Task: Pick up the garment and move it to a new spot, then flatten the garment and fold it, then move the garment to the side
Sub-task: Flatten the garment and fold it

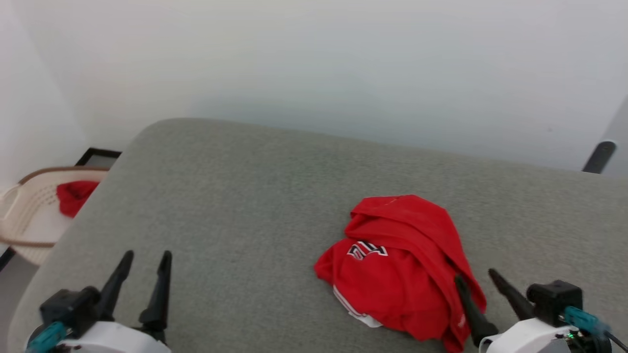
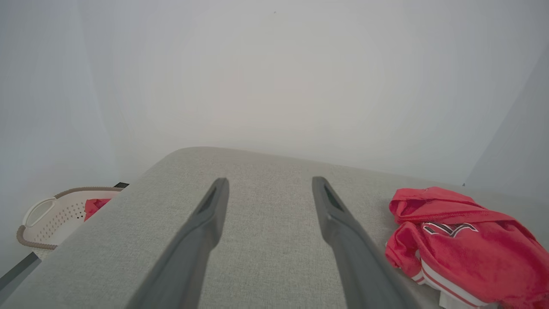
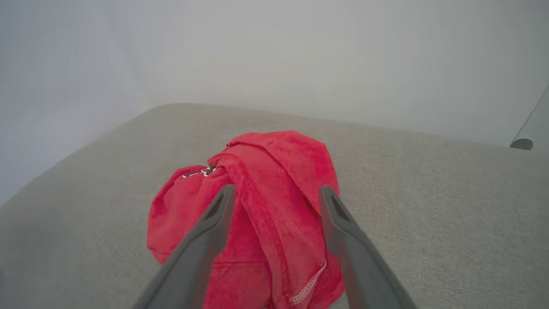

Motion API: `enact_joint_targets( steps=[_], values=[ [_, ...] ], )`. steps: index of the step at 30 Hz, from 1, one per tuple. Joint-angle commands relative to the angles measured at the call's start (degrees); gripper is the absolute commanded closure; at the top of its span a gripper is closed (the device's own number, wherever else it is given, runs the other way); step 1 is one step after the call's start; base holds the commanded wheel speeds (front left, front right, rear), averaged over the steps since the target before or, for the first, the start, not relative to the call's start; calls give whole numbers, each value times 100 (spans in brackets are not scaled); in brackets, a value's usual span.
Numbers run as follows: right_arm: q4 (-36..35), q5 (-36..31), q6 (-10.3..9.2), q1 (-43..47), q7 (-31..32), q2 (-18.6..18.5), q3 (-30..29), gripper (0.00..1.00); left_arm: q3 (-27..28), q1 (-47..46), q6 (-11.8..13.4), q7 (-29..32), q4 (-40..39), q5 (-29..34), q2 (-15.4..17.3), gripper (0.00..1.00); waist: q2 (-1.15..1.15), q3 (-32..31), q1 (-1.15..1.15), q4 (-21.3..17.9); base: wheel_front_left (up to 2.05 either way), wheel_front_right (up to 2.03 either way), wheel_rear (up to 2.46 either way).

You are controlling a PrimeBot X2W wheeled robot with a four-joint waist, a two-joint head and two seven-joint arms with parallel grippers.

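Observation:
The garment [image 1: 402,264] lies crumpled in a heap on the grey cushioned surface [image 1: 255,211], right of centre, red with a white striped edge showing at its near side. My right gripper [image 1: 476,277] is open at the lower right, its fingers over the heap's near right edge; in the right wrist view the garment [image 3: 266,206] lies between and beyond the two fingers of the right gripper [image 3: 276,193]. My left gripper [image 1: 147,257] stands open at the lower left over bare surface, well apart from the garment [image 2: 463,240], which lies off to the right of the left gripper [image 2: 268,184] in the left wrist view.
A cream perforated basket [image 1: 27,215] with a small red cloth [image 1: 73,196] in it stands off the surface's left edge, also seen as the basket [image 2: 51,219] in the left wrist view. A pale wall runs behind. A dark bar [image 1: 598,157] rises at the far right.

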Motion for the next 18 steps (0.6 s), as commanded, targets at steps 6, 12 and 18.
enact_joint_targets(
  steps=[6, 12, 18],
  values=[
    [-30, 204, 2, -81, 922, -143, 140, 0, -222, -269, -57, 37, 60, 99, -125, 0, 0, 262, 0, 427, 0, 0, 0],
    [-56, 248, 2, -142, 1651, -188, 87, 0, -396, -488, -140, -112, 247, 144, -328, 0, 0, 572, 0, 665, 0, 0, 0],
    [96, 255, 2, -284, 2046, -160, 69, 0, -524, -681, -223, -233, 494, 177, -494, 0, 0, 737, 0, 839, 0, 0, 0]
  ],
)
